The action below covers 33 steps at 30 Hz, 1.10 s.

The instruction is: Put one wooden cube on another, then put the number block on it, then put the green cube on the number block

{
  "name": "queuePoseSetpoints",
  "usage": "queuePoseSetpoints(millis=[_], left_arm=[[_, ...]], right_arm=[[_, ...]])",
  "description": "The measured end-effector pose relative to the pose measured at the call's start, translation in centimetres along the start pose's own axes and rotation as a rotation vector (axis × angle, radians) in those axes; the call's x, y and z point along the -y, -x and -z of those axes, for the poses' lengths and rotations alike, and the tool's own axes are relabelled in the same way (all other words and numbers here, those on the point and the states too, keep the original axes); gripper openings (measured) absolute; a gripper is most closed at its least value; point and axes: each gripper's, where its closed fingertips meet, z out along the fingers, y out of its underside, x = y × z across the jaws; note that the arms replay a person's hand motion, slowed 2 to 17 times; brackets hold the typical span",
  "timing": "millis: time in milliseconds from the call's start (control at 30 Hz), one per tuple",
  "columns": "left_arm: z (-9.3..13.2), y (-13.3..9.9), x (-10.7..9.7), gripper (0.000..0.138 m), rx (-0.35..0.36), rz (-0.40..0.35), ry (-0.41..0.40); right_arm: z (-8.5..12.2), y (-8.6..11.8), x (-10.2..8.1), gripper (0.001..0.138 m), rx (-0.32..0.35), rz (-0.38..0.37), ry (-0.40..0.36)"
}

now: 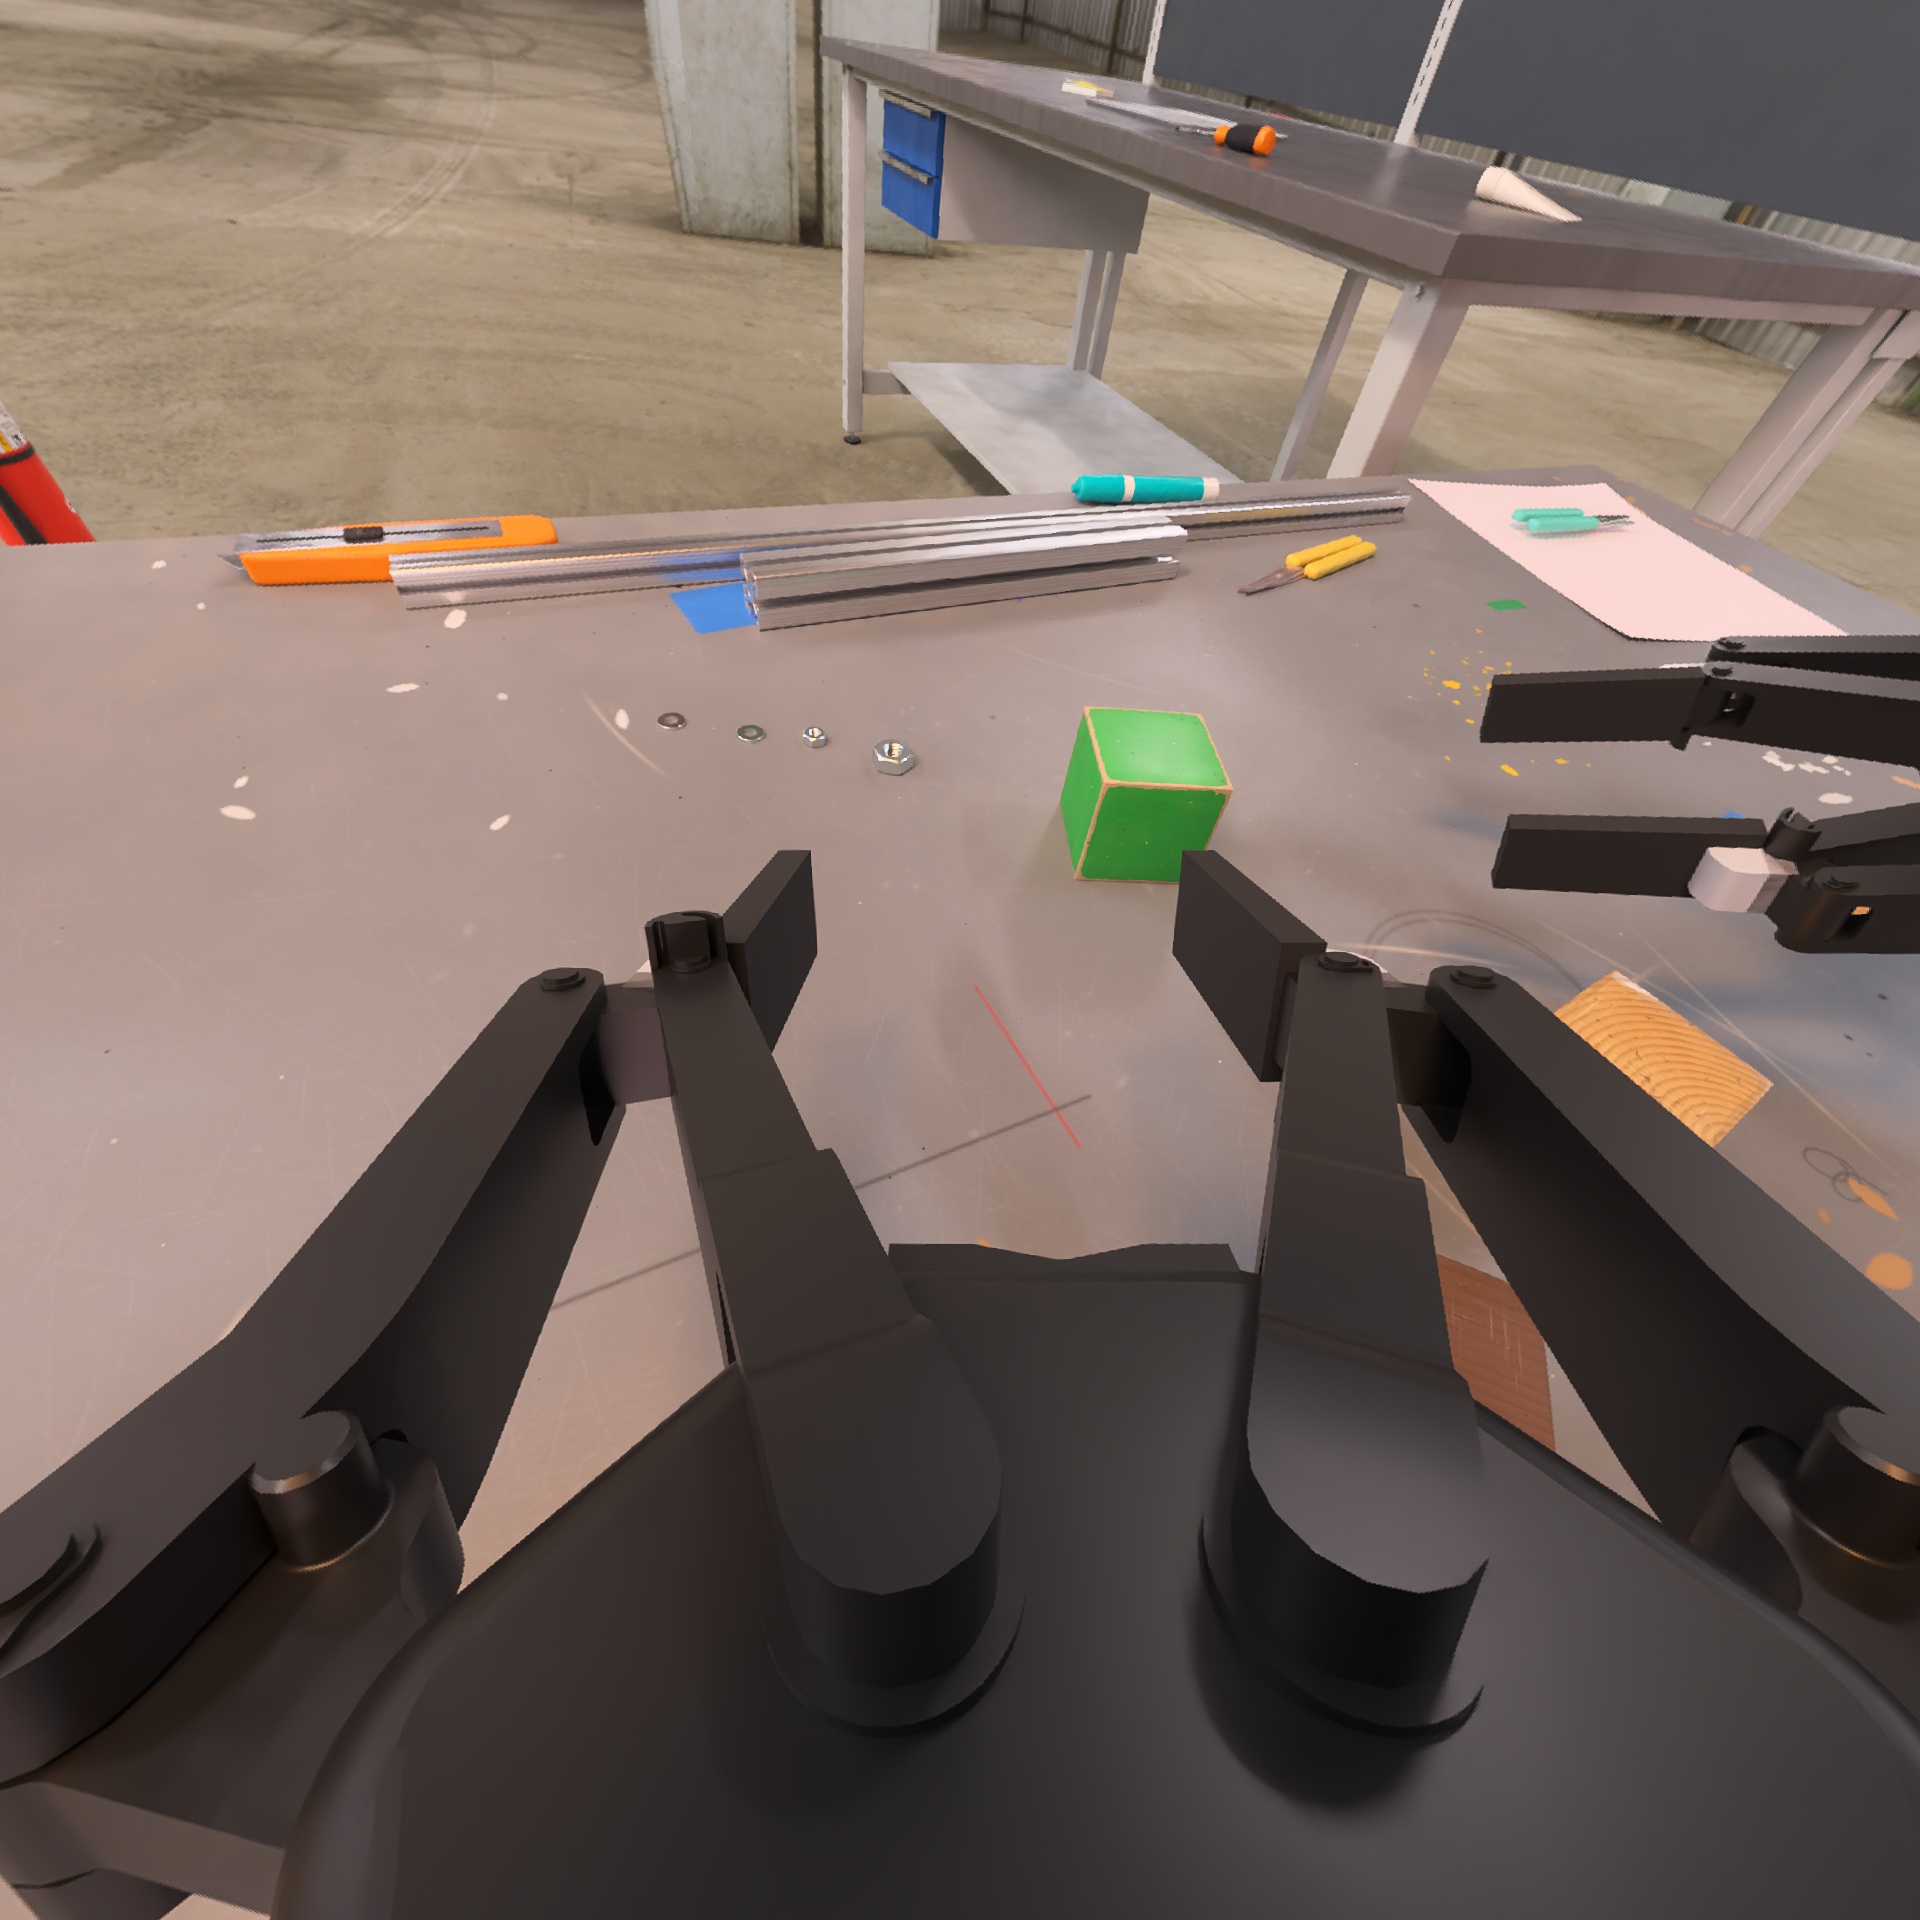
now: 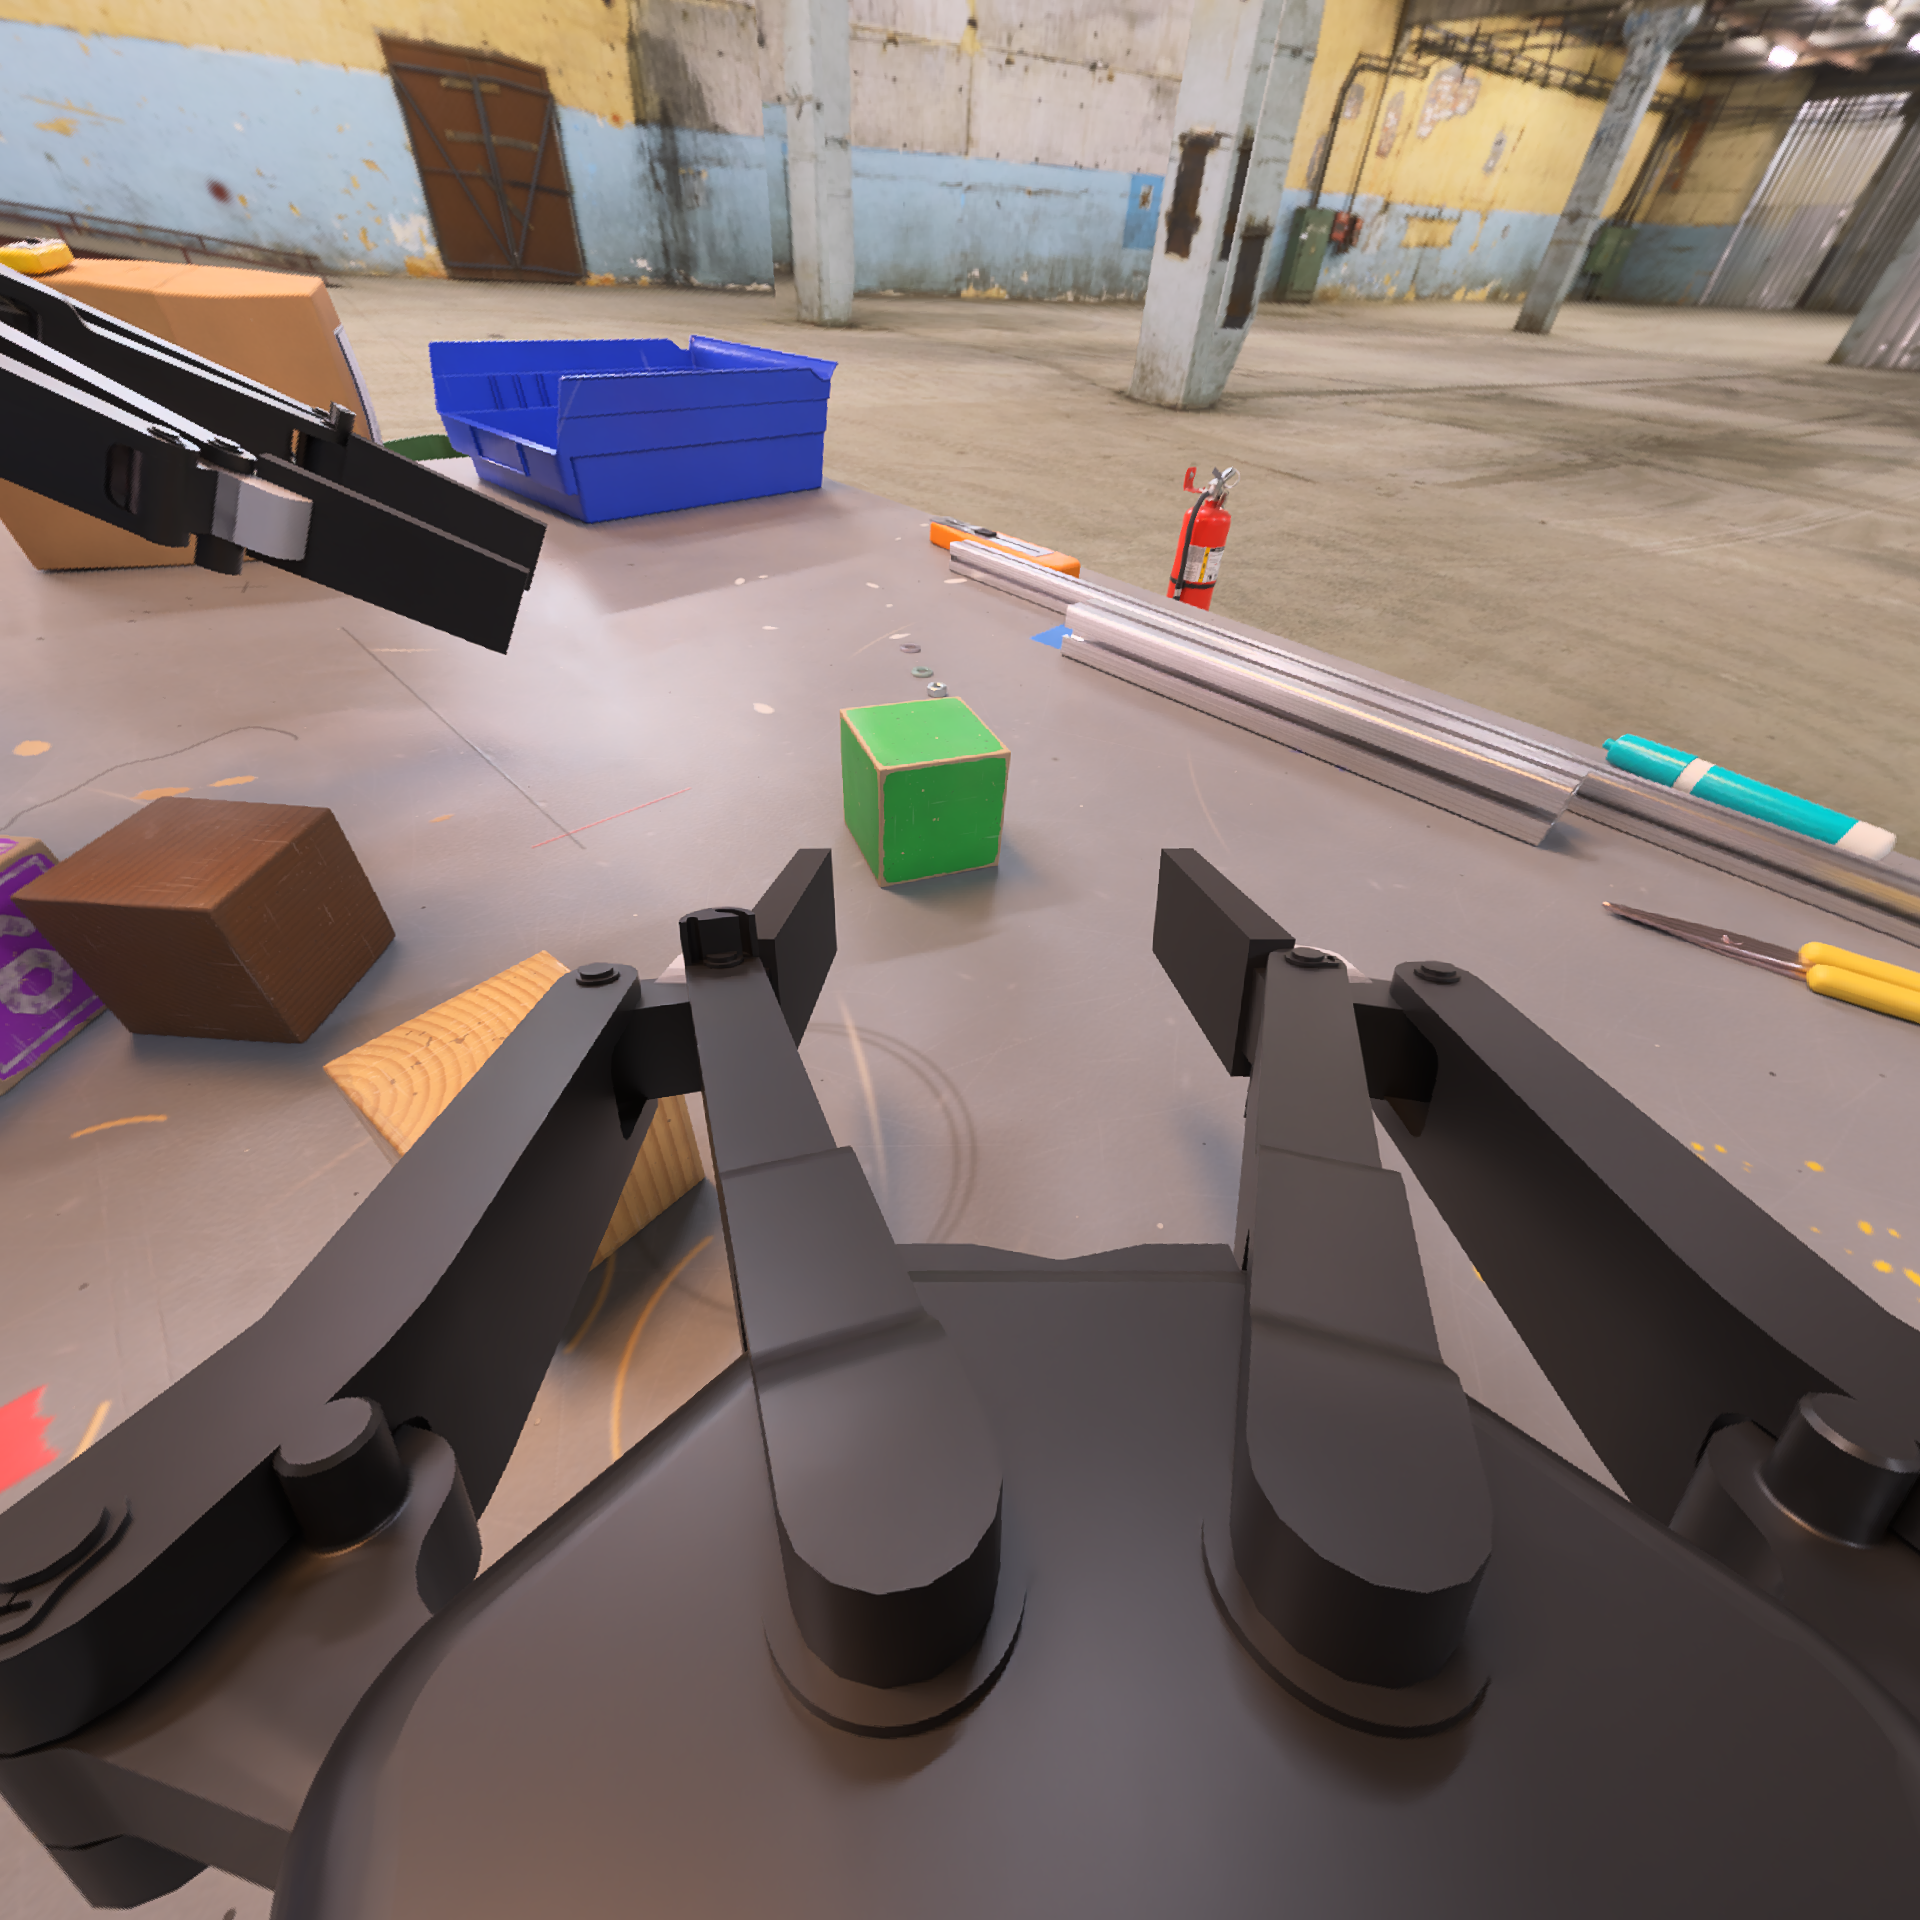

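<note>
A green cube (image 1: 1143, 795) sits on the grey table, just beyond my open, empty left gripper (image 1: 995, 920); it also shows in the right wrist view (image 2: 923, 788), ahead of my open, empty right gripper (image 2: 995, 914). A dark brown wooden cube (image 2: 213, 914) lies at the left, touching a purple number block (image 2: 31, 977) cut by the frame edge. A light wooden cube (image 2: 468, 1049) lies partly under my right gripper's left linkage; it also shows in the left wrist view (image 1: 1662, 1049). The right gripper's fingers (image 1: 1600, 707) enter the left wrist view from the right.
Aluminium rails (image 1: 935, 571), an orange utility knife (image 1: 395, 545), a teal marker (image 1: 1143, 488), yellow-handled scissors (image 1: 1320, 561) and a pink sheet (image 1: 1621, 566) line the far edge. Nuts and washers (image 1: 894, 756) lie left of the green cube. A blue bin (image 2: 634, 421) and cardboard box (image 2: 229, 312) stand behind.
</note>
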Motion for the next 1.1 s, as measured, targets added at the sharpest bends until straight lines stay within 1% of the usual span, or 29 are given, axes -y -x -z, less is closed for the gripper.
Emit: queuePoseSetpoints(millis=[300, 633, 900, 1100], left_arm=[[0.4, -0.7, 0.7, 0.091, 0.004, -0.031, -0.029], [0.8, -0.9, 1.5, 0.091, 0.032, -0.074, -0.072], [0.8, -1.5, 1.6, 0.091, 0.020, -0.088, -0.074], [0.8, -2.3, 1.6, 0.090, 0.006, -0.096, -0.072]], right_arm=[[-0.4, 0.7, -0.3, 0.082, 0.010, 0.003, 0.024], [-0.3, 0.8, -0.2, 0.082, -0.021, 0.052, 0.024], [-0.4, 1.4, -0.4, 0.080, 0.008, 0.045, 0.035], [-0.3, 1.7, -0.3, 0.075, 0.020, 0.031, 0.029]])
